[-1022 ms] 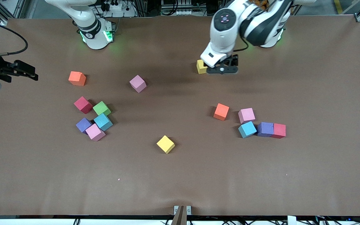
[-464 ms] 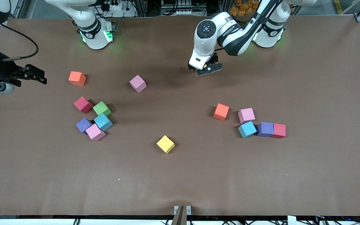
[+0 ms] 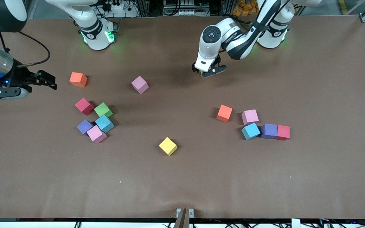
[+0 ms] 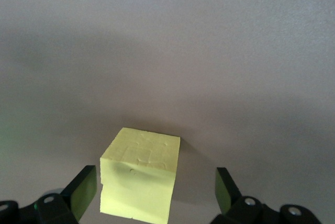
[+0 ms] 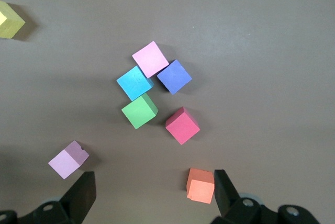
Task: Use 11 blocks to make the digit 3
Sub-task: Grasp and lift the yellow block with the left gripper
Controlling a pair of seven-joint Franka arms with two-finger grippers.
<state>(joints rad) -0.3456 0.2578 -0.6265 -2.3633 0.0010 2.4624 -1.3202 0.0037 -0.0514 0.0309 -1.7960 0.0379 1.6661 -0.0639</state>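
Left gripper (image 3: 208, 72): having swung in over the last second from beside the far yellow block (image 4: 141, 177), it is now coming down above that block, fingers apart with a gap showing on either side in the left wrist view; nothing is being clamped yet. Right gripper (image 3: 53, 83): still at the table's edge at the right arm's end, it is hovering high above the table, fingers apart and empty. Blocks: none is shifting; all are lying where they lay a second ago, scattered, most of them in a cluster (image 3: 95, 122) toward the right arm's end and a group (image 3: 265, 126) toward the left arm's end. Digit 3: no part is being formed; judged as the first pick being lined up, with a close and a lift wanted next. Hidden: in the front view the left hand is covering nearly all of the far yellow block; the wrist view is cutting off its lower edge.
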